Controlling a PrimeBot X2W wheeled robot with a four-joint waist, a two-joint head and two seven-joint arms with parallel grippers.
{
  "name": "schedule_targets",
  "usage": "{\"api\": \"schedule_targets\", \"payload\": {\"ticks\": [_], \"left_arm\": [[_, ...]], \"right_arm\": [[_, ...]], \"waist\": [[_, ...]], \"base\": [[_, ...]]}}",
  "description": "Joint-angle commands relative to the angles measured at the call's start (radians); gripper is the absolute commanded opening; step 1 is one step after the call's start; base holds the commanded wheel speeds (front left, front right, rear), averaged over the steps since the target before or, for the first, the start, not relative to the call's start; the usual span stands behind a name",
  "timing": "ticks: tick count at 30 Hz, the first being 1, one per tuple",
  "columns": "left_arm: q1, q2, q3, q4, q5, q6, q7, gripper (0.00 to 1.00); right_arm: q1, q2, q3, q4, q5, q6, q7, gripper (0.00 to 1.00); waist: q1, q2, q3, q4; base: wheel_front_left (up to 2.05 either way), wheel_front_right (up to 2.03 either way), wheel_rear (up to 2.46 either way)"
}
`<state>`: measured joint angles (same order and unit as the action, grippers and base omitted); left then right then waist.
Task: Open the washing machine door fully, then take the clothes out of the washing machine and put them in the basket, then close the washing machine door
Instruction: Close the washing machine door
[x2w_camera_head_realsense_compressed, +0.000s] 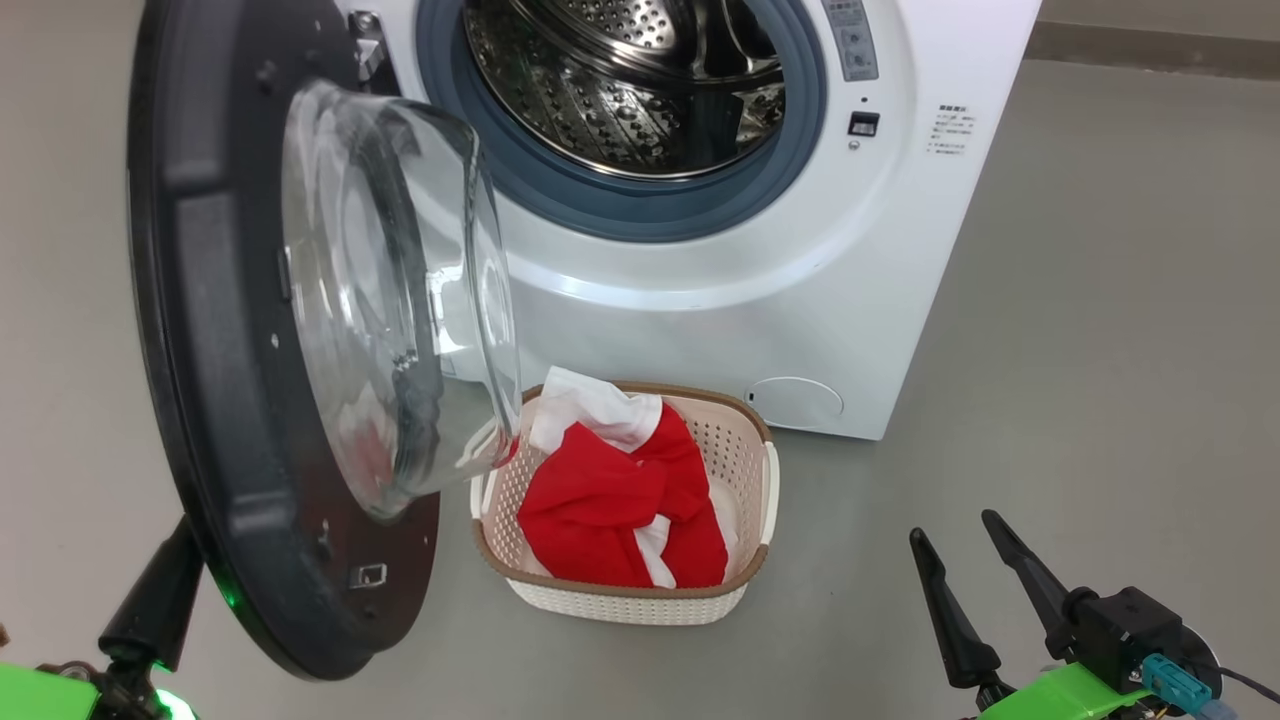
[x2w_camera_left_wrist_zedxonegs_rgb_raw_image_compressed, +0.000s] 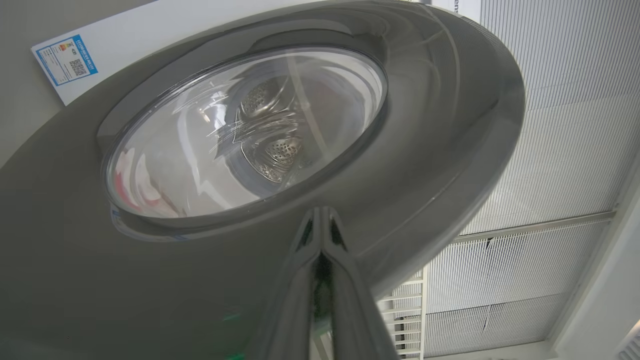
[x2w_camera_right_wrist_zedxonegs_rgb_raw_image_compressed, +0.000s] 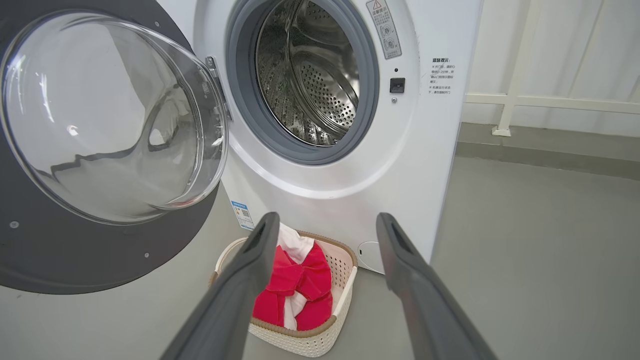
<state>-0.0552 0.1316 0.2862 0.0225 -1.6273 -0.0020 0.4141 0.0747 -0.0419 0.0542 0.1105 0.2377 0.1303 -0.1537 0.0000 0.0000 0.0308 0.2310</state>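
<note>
Grey floor (x2w_camera_head_realsense_compressed: 1100, 350); washing machine door (x2w_camera_left_wrist_zedxonegs_rgb_raw_image_compressed: 425, 150) touches left tool (x2w_camera_left_wrist_zedxonegs_rgb_raw_image_compressed: 320, 220).

At the top of the frame the washing machine (x2w_camera_head_realsense_compressed: 700, 300) was white, its seal (x2w_camera_head_realsense_compressed: 640, 215) blue-grey, its drum (x2w_camera_head_realsense_compressed: 600, 100) steel with dotted holes. At the left the washing machine door (x2w_camera_head_realsense_compressed: 190, 350) had a black rim. At lower centre the clothes (x2w_camera_head_realsense_compressed: 610, 510) were red and white, the basket (x2w_camera_head_realsense_compressed: 745, 470) cream, perforated, brown-rimmed.

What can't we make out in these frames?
- Left wrist view: whether left gripper touches the washing machine door; too close to tell.
- Head view: door glass hides left side of the basket.
- Head, right wrist views: top edge cuts the drum.
- Right wrist view: label print too small.
</note>
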Motion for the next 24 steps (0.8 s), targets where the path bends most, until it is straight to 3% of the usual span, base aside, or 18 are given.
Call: {"api": "schedule_targets", "payload": {"ticks": [1, 16, 24], "left_arm": [[-0.007, 0.017, 0.026, -0.034, -0.009, -0.015, 0.015, 0.0], [0.016, -0.004, -0.027, -0.089, -0.027, -0.045, 0.076, 0.0], [0.005, -0.02, -0.063, -0.101, -0.025, -0.063, 0.092, 0.0]], "right_arm": [[-0.042, -0.008, 0.023, -0.029, -0.005, 0.0, -0.002, 1.0], [-0.069, -0.008, 0.029, -0.029, -0.004, 0.0, -0.005, 1.0], [-0.089, -0.008, 0.032, -0.023, 0.0, 0.0, -0.014, 1.0]], "waist": [[0.0, 0.0, 0.007, -0.008], [0.0, 0.0, 0.046, -0.063], [0.0, 0.0, 0.076, -0.132]], "base": [[0.0, 0.0, 0.0], [0.0, 0.0, 0.0], [0.0, 0.0, 0.0]]}}
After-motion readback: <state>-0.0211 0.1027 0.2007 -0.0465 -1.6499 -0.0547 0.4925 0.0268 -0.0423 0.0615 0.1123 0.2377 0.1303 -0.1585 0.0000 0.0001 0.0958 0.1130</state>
